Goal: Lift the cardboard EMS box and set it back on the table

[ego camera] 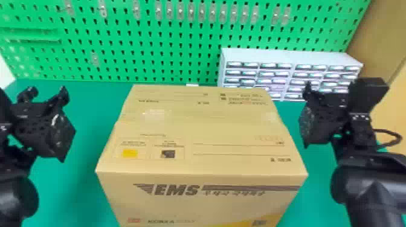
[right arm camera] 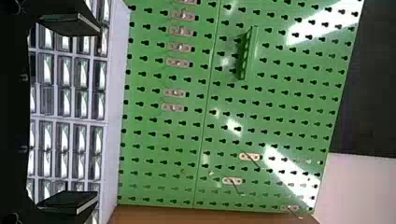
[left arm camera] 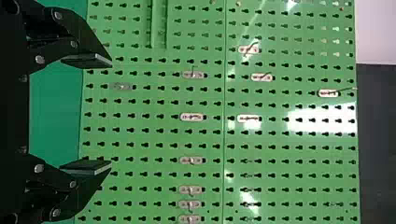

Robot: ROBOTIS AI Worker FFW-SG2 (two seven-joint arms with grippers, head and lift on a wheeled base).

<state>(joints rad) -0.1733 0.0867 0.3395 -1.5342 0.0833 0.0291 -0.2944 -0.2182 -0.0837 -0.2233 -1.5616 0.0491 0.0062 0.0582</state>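
Left gripper (left arm camera: 111, 115) and right gripper (right arm camera: 98, 112) both have their fingers spread and empty, on either side of the cardboard EMS box (ego camera: 199, 129), which sits on the green table (ego camera: 87, 105) and seems stiff, bulky, maybe slippery, so better pressed evenly from both sides.

A green pegboard (ego camera: 119, 65) with small pale fittings (ego camera: 191, 11) rises at my twelve o'clock. At one o'clock I see a whitish drawer cabinet (ego camera: 290, 55), at two a tan wall (ego camera: 381, 36). White glare (left arm camera: 322, 119) streaks the pegboard.
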